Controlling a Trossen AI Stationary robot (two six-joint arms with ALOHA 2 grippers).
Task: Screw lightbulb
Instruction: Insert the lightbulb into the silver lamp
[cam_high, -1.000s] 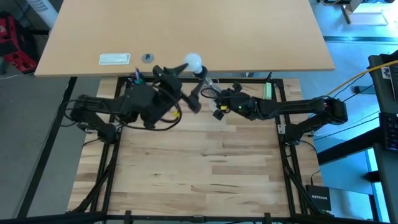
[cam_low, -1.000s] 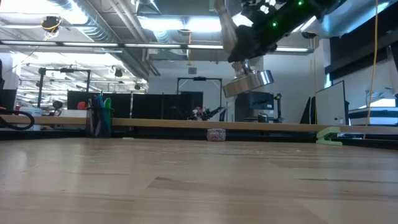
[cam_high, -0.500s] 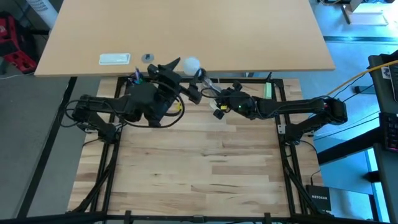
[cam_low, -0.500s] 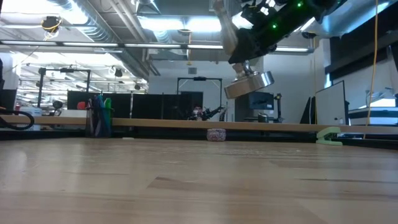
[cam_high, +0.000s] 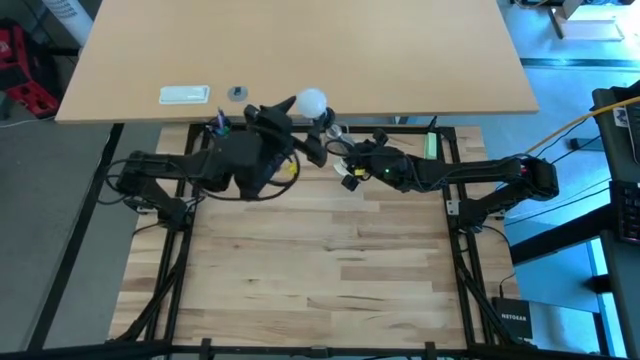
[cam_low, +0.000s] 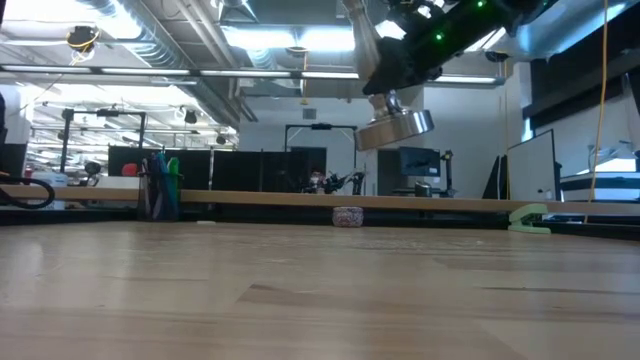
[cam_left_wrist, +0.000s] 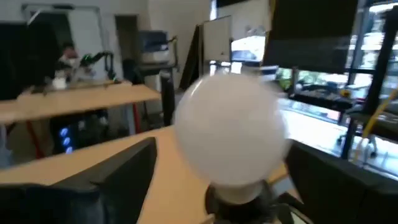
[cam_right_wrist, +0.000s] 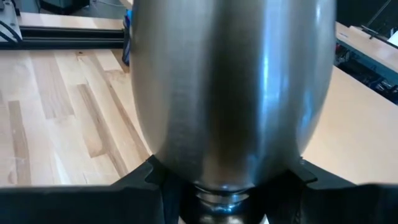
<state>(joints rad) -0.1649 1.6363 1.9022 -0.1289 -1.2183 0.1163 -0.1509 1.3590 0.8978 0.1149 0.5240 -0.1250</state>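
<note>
Looking down on the table, we find both arms meeting near its far edge, above the seam between the pale smooth tabletop (cam_high: 300, 50) and the planked butcher-block surface (cam_high: 320, 260).

Containers: the ones we can name are the stand's socket and a dark pen cup. The lightbulb (cam_high: 312, 101) sits base-first in a dark collar (cam_left_wrist: 239, 202), as the left wrist view shows; how deep it is seated we cannot tell.

Left gripper (cam_high: 300, 125): jaws spread wide on either side of the lightbulb, dark fingers (cam_left_wrist: 118, 180) flanking the globe. Whether they touch the glass we cannot tell.

Right gripper (cam_high: 345, 160): clenched around the stand (cam_low: 395, 130), lifted well clear of the wood. In the low view the stand's round base hangs tilted in the air under the arm. In the right wrist view its bulging metal body fills the picture, with the black fingers (cam_right_wrist: 146, 193) clamped on the narrow stem.

Materials and shapes:
- lightbulb: white, frosted, matte, round globe.
- stand: brushed silvery metal, softly reflective, flat disc base.
- butcher-block surface: light wood in long strips, visible grain.
- far on the tabletop, well apart from the arms: a small white rectangular object (cam_high: 185, 95) and a small greyish round object (cam_high: 237, 93).
</note>
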